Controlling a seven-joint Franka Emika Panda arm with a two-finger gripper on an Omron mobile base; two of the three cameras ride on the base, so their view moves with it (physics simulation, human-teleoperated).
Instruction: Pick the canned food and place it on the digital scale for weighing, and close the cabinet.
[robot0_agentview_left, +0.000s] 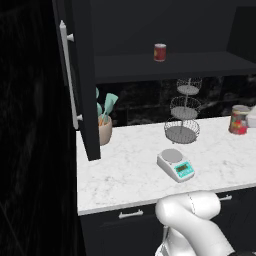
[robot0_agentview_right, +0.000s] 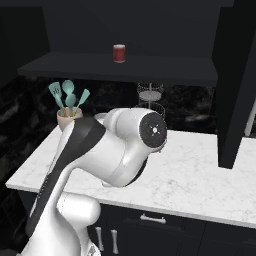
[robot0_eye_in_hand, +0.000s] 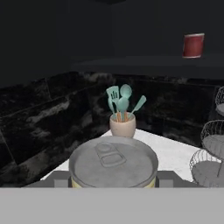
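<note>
The claw is clamped on the canned food, its silvery top and pull tab facing up between the dark fingertips. The digital scale sits on the bench near its front edge, before the wire basket stand. The cabinet stands open, a red can on its shelf.

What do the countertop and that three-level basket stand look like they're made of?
The countertop looks like polished white marble, or an imitation: pale with fine grey veins. The basket stand looks like thin grey metal wire, since the dark wall shows through its open mesh. Everything is rendered, so that is only the look.
</note>
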